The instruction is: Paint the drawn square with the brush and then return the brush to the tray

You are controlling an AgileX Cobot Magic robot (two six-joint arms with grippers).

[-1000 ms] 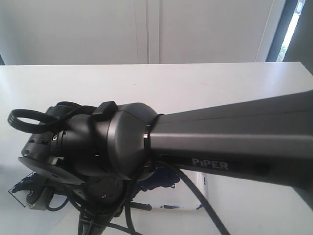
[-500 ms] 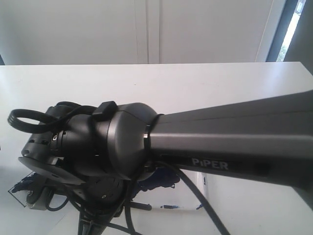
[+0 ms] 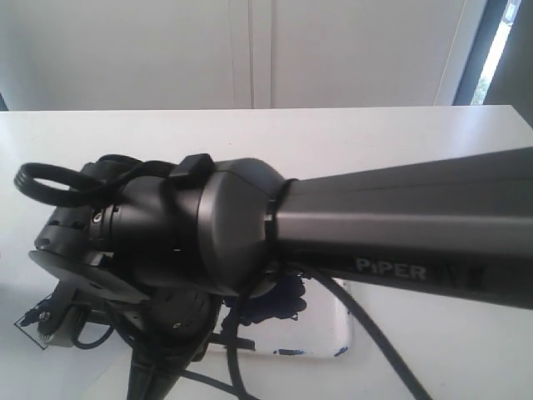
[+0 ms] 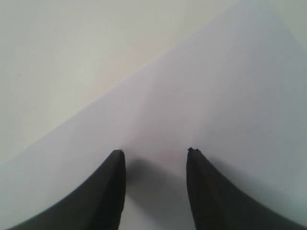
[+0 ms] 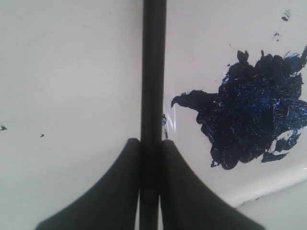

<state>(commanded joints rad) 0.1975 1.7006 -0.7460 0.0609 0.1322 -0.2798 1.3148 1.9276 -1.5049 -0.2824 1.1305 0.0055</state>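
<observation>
In the right wrist view my right gripper [image 5: 151,141] is shut on the brush [image 5: 153,67], whose black handle runs straight out between the fingers; the bristles are out of view. Beneath it lies the white tray [image 5: 268,184] with its dark blue paint blotch [image 5: 254,115] off to one side of the handle. The exterior view shows the tray [image 3: 337,329] and blotch [image 3: 281,304] under my right arm [image 3: 375,225]. Only a corner of the drawn square [image 3: 23,325] shows at the lower left. My left gripper [image 4: 154,153] is open and empty above white paper [image 4: 230,96].
The big black right arm crosses the exterior view from right to left and hides most of the work area. Its cables [image 3: 366,333] hang over the tray. The white table [image 3: 333,142] runs back to a white wall. A paper edge crosses the left wrist view.
The right arm has shifted a little to the right in the exterior view, uncovering more of the tray's blotch. The grip on the brush is unchanged.
</observation>
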